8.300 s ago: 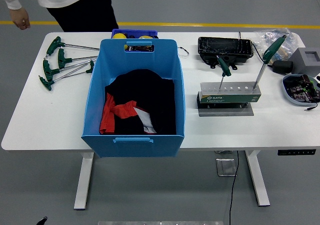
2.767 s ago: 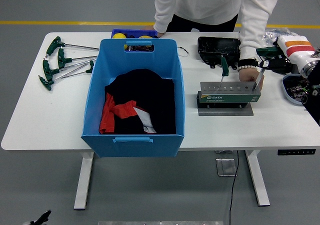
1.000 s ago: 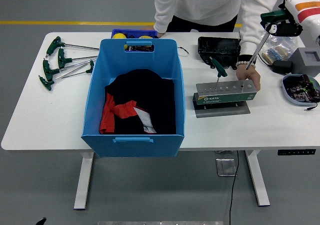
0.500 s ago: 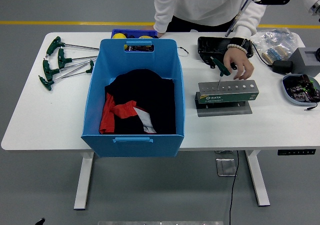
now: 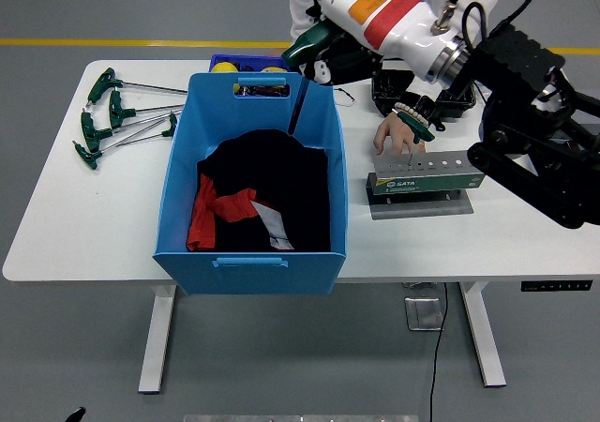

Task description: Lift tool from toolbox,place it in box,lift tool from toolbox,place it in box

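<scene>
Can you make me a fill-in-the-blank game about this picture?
1. The big bin on the table is coloured ____.
2. The robot's right hand holds a tool above the ____.
3. The loose tools lying left of the bin have ____ handles.
4. A person's hand rests just behind the grey tool ____.

Missing words: blue; bin; green; stand

We identify a robotics lab: grey floor with yellow line (image 5: 141, 43), height-adjustable white table (image 5: 84, 234), T-handle wrenches (image 5: 117, 117).
</scene>
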